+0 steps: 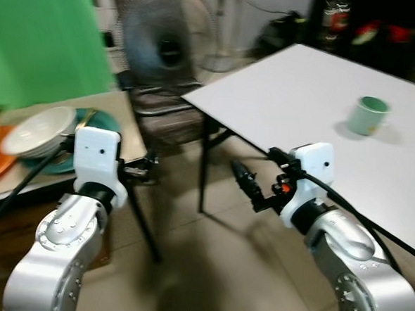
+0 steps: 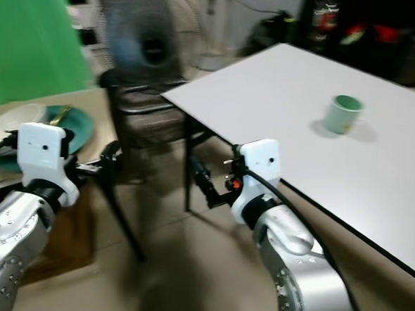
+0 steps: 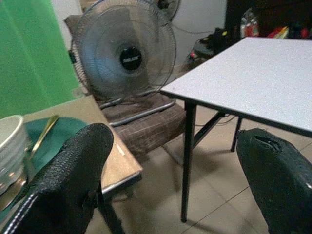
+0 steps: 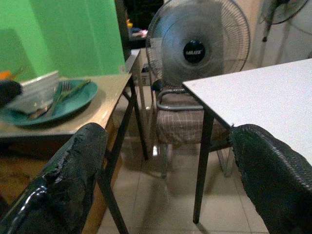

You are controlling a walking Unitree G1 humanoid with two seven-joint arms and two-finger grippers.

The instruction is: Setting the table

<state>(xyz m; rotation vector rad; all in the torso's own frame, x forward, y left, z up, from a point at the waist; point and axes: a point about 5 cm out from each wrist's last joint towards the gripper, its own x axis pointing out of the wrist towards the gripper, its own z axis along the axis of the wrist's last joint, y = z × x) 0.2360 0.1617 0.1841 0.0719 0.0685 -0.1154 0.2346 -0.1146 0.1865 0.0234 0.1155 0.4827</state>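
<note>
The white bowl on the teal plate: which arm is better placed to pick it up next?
Probably the left. The left gripper is open beside the side table where the white bowl sits on the teal plate. The right gripper, also open, is by the white table, farther away.

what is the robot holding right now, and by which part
Nothing. The left gripper and right gripper both have jaws open with only floor between them.
</note>
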